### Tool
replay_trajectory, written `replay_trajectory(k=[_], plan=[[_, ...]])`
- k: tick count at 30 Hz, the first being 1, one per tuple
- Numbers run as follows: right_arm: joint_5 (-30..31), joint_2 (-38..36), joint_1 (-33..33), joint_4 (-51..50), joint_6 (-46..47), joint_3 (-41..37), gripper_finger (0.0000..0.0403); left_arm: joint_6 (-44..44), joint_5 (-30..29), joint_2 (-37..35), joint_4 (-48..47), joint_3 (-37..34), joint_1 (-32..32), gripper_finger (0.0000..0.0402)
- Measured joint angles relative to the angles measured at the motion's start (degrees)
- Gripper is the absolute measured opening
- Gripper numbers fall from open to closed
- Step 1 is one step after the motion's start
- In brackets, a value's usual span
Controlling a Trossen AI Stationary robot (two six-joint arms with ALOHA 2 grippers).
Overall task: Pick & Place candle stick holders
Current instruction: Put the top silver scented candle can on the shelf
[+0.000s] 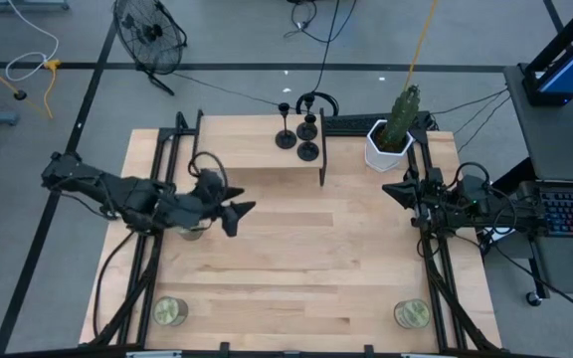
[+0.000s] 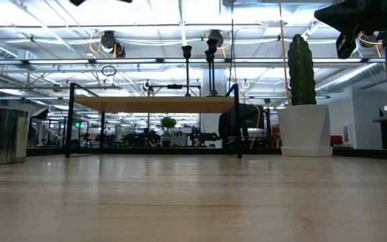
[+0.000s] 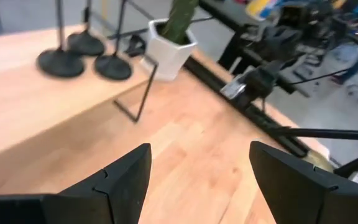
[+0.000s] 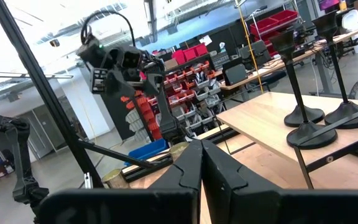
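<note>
Cactus pot (image 1: pixel 385 147) crowds the shelf (image 1: pixel 247 141); table (image 1: pixel 306 268) middle lies open.

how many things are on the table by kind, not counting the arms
black metal candle stick holders with round bases, on the raised wooden shelf: 3
round greenish-gold glass jar candles: 3
green cactus in a white pot: 1
raised wooden shelf on black legs: 1
total: 8

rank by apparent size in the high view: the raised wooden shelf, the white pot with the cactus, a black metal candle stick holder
1. raised wooden shelf, clearly largest
2. white pot with the cactus
3. black metal candle stick holder, smallest; the three holders look alike
</note>
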Motion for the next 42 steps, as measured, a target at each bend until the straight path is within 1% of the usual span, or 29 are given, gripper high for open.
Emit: replay_trajectory(k=[7, 11, 18, 30, 42], plan=[[0.0, 0.0, 0.01, 0.01, 0.0, 0.0, 0.0, -16.04, -3.7, 0.0, -15.01, 0.0, -4.47, 0.028], [0.0, 0.0, 0.0, 0.02, 0.0, 0.0, 0.0, -20.96, -4.9, 0.0, -19.61, 0.0, -6.07, 0.028], [0.0, 0.0, 0.0, 0.02, 0.0, 0.02, 0.0, -23.38, -4.92, 0.0, -22.82, 0.0, -8.57, 0.028], [0.0, 0.0, 0.0, 0.02, 0.02, 0.0, 0.0, -23.38, -5.38, 0.0, -22.61, 0.0, -10.71, 0.028], [-0.01, 0.0, 0.01, 0.0, 0.0, 0.0, 0.0, -23.13, -5.36, 0.0, -22.57, 0.0, -11.06, 0.028]])
